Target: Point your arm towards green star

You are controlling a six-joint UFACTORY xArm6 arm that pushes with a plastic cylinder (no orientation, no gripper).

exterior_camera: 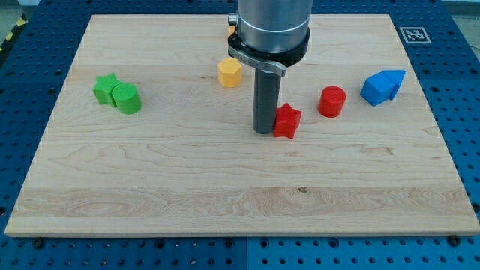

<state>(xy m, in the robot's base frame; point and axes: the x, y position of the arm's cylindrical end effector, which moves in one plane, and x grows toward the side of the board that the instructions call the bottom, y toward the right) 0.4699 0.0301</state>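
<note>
The green star [105, 88] lies at the view's left of the wooden board [150, 187], touching a green cylinder [127, 98] on its right. My tip [263, 130] rests near the board's middle, right against the left side of a red star [286, 121]. The green star is far to the left of my tip and slightly higher in the view.
A yellow hexagonal block [229, 73] sits above and left of my tip. A red cylinder [331, 101] stands right of the red star. Blue blocks [382, 86] lie at the view's right. The arm's grey body [270, 30] hangs over the board's top middle.
</note>
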